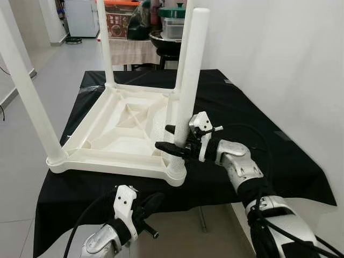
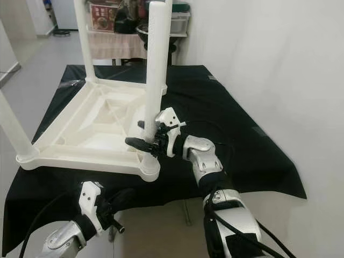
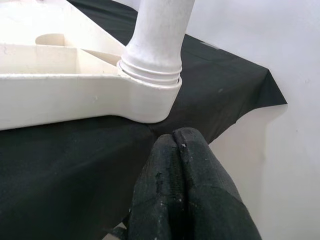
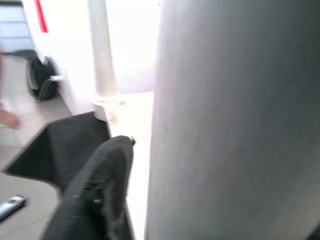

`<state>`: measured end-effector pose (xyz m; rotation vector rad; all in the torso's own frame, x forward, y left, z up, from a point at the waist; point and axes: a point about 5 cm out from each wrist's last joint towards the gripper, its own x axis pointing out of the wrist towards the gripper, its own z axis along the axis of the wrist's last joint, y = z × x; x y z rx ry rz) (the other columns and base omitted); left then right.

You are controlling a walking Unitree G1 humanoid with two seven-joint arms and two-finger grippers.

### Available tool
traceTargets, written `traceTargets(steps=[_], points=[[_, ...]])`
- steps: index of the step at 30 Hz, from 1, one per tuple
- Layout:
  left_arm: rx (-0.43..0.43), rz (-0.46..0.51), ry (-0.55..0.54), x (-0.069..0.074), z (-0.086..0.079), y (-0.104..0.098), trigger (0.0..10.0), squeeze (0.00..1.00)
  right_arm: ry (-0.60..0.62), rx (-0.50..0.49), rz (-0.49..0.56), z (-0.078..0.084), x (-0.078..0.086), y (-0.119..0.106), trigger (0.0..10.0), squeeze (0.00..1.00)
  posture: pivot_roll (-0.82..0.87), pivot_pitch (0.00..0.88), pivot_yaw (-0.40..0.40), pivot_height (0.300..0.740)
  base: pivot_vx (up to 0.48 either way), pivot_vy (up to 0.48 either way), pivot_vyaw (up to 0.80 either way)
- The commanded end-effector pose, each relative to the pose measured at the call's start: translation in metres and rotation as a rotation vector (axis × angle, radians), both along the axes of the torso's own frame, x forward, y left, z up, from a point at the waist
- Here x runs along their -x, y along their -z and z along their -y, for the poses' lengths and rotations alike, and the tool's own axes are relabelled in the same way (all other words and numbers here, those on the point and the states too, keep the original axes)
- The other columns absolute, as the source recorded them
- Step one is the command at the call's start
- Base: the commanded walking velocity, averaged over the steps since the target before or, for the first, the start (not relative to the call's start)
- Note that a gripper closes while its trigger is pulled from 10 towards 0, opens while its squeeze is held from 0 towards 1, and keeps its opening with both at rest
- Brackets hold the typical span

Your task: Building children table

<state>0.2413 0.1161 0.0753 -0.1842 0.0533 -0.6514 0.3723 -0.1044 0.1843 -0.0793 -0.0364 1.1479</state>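
Observation:
A white plastic children's table lies upside down on a black-clothed table, with its legs standing up. My right gripper is open around the near right leg just above its socket, one black finger on each side. In the right wrist view that leg looms close beside one of the fingers. My left gripper is just in front of the near edge of the black-clothed table, shut on nothing. In the left wrist view its fingertips point up at the same leg's corner socket.
A white wall runs close along the right side. Behind the black table stands another table with boxes and pots on it. Open tiled floor stretches to the left. The near left leg rises high at the left.

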Motion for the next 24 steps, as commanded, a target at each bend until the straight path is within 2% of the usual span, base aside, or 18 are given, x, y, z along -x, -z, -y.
traceTargets(steps=[1,6,14,15,16,17,18,19,20,21,24], points=[[-0.006,-0.004,-0.004,0.0,0.001,0.002,10.0,0.0,-0.025,0.005,-0.015,0.004,-0.002,-0.002,0.0,0.0,0.1,0.0,-0.102,0.74,0.0,0.0,0.0],[-0.002,-0.005,-0.002,0.0,0.002,0.002,10.0,0.0,-0.012,-0.002,-0.009,0.01,-0.003,-0.002,0.0,0.0,0.09,0.0,-0.099,0.74,0.0,0.0,0.0],[0.003,-0.003,-0.003,0.002,0.002,0.002,10.0,0.0,0.12,0.039,0.014,0.017,0.0,0.019,0.0,0.0,0.08,0.0,-0.105,0.74,0.0,0.0,0.0],[0.003,-0.003,-0.004,0.003,0.001,0.002,10.0,0.0,0.336,0.022,-0.048,0.012,0.0,0.038,0.0,0.0,0.08,0.0,-0.115,0.74,0.0,0.0,0.0],[0.003,-0.003,-0.005,0.005,-0.001,0.001,10.0,0.0,0.648,-0.021,-0.144,0.003,0.01,0.064,0.0,0.0,0.06,0.0,-0.094,0.74,0.0,0.0,0.0],[0.002,-0.003,-0.005,0.005,-0.002,0.001,10.0,0.0,0.81,-0.033,-0.22,-0.006,0.025,0.083,0.0,0.0,0.06,0.0,-0.094,0.74,0.0,0.0,0.0],[0.002,-0.003,-0.005,0.005,-0.002,0.001,10.0,0.0,0.81,-0.033,-0.22,-0.006,0.025,0.083,0.0,0.0,0.06,0.0,-0.094,0.74,0.0,0.0,0.0],[0.0,-0.006,-0.004,0.005,-0.002,0.002,10.0,0.0,0.864,-0.013,-0.244,-0.02,0.04,0.094,0.0,0.0,0.06,0.0,-0.091,0.74,0.0,0.0,0.0],[-0.004,-0.009,0.0,0.006,-0.002,0.002,10.0,0.0,0.784,0.008,-0.237,-0.037,0.047,0.098,0.0,0.0,0.05,0.0,-0.094,0.74,0.0,0.0,0.0],[-0.001,-0.009,0.0,0.005,-0.002,0.002,10.0,0.0,0.722,0.036,-0.2,-0.045,0.047,0.097,0.0,0.0,0.05,0.0,-0.084,0.74,0.0,0.0,0.0],[0.004,-0.01,-0.001,0.005,-0.001,0.002,10.0,0.0,0.68,0.059,-0.174,-0.049,0.043,0.096,0.0,0.0,0.05,0.0,-0.095,0.74,0.0,0.0,0.0]])
